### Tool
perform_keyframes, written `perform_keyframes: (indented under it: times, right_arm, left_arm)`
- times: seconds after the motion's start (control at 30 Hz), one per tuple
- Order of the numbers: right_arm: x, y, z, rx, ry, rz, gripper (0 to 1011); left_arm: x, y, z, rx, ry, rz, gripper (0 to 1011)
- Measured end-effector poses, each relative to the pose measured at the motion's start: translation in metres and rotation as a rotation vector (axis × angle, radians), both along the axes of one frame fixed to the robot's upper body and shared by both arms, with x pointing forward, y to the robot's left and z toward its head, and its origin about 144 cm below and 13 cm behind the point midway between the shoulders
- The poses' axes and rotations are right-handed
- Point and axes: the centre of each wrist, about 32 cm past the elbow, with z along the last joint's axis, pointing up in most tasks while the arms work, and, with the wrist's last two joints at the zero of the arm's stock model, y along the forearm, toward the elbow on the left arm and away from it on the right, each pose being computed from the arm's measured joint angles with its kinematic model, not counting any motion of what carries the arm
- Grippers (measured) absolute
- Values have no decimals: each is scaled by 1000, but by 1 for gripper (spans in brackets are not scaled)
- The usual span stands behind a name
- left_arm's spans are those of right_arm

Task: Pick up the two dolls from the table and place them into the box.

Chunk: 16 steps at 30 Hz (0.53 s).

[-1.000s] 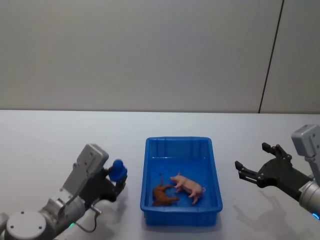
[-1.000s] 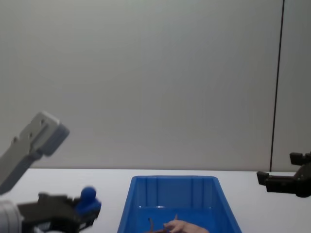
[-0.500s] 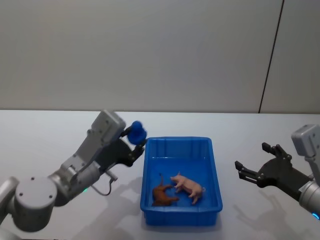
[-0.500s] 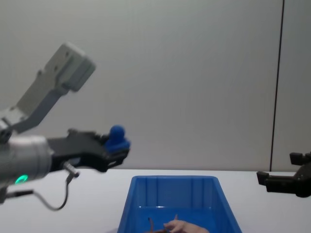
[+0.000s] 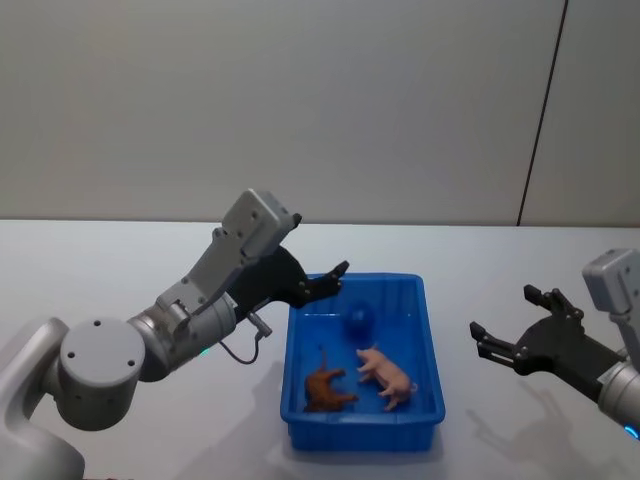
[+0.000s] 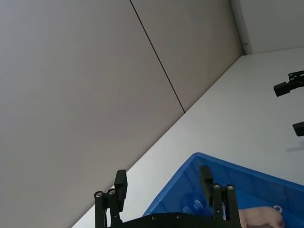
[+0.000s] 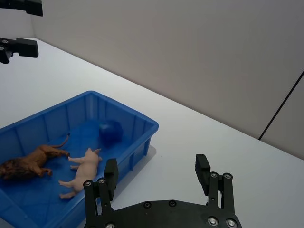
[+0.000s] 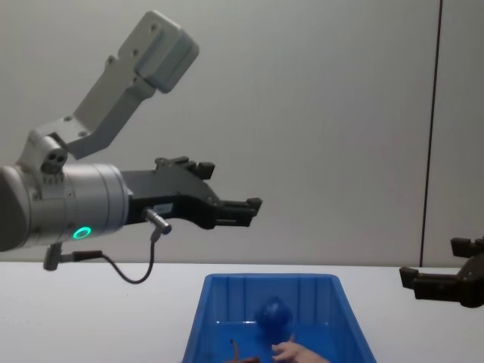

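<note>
One bright blue open-topped plastic box (image 5: 432, 345); one pale pink toy pig (image 5: 385, 375); one reddish-brown toy lion (image 5: 325, 389); one small round blue toy (image 5: 359, 320); two black grippers.

Looks like a robotics lab/test cell: bare white table (image 5: 100, 270), plain grey panel wall (image 5: 300, 100) w/ one dark seam, no furnishings.

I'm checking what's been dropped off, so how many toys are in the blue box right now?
3: a blue toy toward the far end of the box, a pink pig doll near the right wall, and a reddish-brown doll beside it on the left.
</note>
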Motion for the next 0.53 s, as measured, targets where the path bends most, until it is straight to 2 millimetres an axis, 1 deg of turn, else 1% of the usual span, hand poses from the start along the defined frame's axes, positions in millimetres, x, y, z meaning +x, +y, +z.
perform_keyframes:
  times: [0.13, 0.53]
  right_arm:
    - [0, 0, 0, 0, 0, 0, 1001]
    - [0, 0, 0, 0, 0, 0, 1001]
  left_arm:
    - [-3, -3, 3, -5, -13, 0, 1001]
    - [-13, -4, 7, -26, -43, 22, 1001]
